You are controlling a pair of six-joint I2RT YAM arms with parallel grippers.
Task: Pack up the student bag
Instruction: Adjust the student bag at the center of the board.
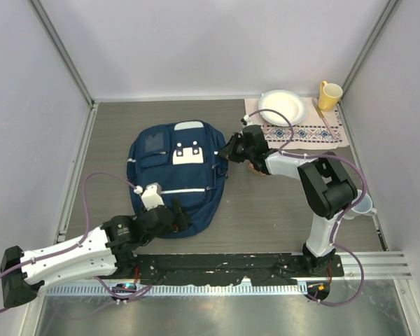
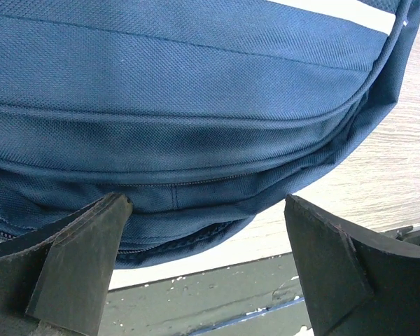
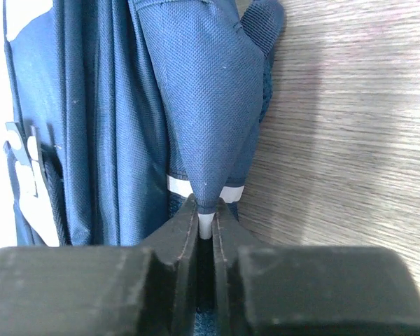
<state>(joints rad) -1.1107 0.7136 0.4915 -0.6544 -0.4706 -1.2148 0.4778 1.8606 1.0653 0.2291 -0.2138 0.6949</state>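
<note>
The navy blue student bag (image 1: 175, 175) lies flat on the table, white buckle patch up. My left gripper (image 1: 176, 215) is open at the bag's near edge; in the left wrist view its fingers (image 2: 84, 252) stand wide apart beside the bag's zipped bottom seam (image 2: 196, 175). My right gripper (image 1: 229, 150) is at the bag's right side. In the right wrist view it (image 3: 206, 222) is shut on a pointed flap of the bag's fabric (image 3: 203, 105) with its white trim tip between the pads.
A patterned cloth (image 1: 301, 129) at the back right carries a white plate (image 1: 283, 107) and a yellow mug (image 1: 329, 95). A pale cup (image 1: 362, 205) sits by the right arm. The black base rail (image 1: 224, 269) runs along the near edge.
</note>
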